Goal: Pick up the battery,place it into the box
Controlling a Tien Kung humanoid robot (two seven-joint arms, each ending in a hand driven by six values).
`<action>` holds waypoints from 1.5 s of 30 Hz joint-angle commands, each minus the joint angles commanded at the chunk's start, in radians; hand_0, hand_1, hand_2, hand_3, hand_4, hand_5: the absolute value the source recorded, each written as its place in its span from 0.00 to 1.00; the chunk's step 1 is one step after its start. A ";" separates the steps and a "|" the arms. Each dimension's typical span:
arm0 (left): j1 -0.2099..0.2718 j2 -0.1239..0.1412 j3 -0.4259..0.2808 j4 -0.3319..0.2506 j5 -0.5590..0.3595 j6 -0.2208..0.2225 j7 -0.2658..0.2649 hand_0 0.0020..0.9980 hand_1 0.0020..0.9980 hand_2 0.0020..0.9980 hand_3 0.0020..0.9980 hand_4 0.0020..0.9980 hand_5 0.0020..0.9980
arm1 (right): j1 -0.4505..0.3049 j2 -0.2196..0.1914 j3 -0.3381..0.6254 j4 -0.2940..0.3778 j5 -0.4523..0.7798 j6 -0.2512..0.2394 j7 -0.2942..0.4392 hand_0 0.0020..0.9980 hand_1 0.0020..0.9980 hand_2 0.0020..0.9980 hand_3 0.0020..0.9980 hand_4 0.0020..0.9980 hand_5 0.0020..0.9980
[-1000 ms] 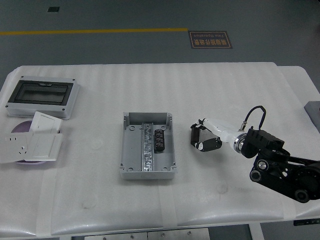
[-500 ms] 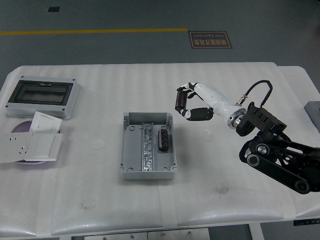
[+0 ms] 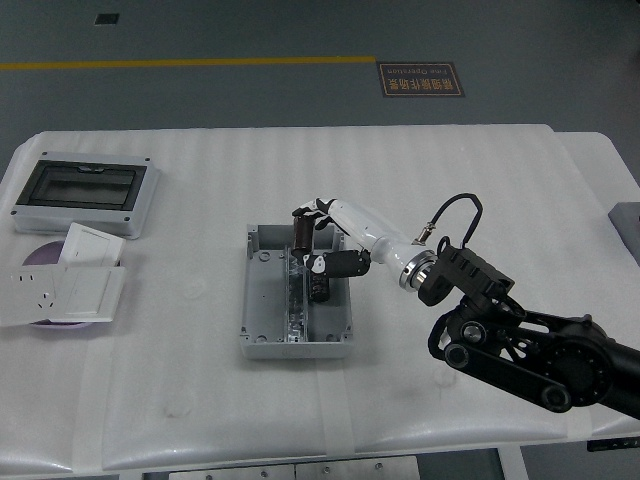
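An open grey box (image 3: 247, 300) sits at the table's middle. In its right half lies the dark battery (image 3: 320, 288), its upper end covered by my hand. My right hand (image 3: 318, 248) reaches in from the right and hovers over the box's far half, directly above the battery. A second dark battery is upright in my hand before the box's far wall and the thumb (image 3: 345, 263) sits beside the battery. The fingers are bent, with the second battery gripped between them. No left arm shows.
A grey enclosure with a dark window (image 3: 82, 190) stands at the far left. White switch plates (image 3: 70, 285) lie in front of it over a purple disc (image 3: 42, 255). A grey object (image 3: 629, 228) pokes in at the right edge.
My right hand has swept left from the table's right side to above the box, now covering the battery's upper end. That battery stayed in the box.
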 joint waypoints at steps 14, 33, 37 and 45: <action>0.000 -0.002 -0.001 0.000 0.000 -0.004 0.003 0.65 0.67 0.59 0.62 0.62 0.00 | -0.004 0.003 -0.005 -0.009 0.029 0.023 0.008 0.84 0.78 0.80 0.87 0.71 0.43; -0.001 -0.002 0.004 -0.001 -0.003 -0.002 0.002 0.65 0.67 0.60 0.62 0.62 0.00 | -0.023 -0.006 0.047 -0.006 0.018 0.029 0.011 0.86 0.79 0.81 0.88 0.86 0.52; -0.001 -0.002 0.007 -0.001 -0.008 -0.002 0.002 0.65 0.67 0.60 0.62 0.62 0.00 | -0.040 -0.033 0.120 -0.010 0.004 0.025 0.013 0.86 0.79 0.81 0.89 0.87 0.51; -0.007 -0.002 0.004 -0.001 -0.001 -0.004 0.003 0.65 0.67 0.60 0.62 0.62 0.00 | -0.102 -0.083 0.290 -0.016 -0.031 0.019 0.016 0.86 0.79 0.81 0.89 0.88 0.53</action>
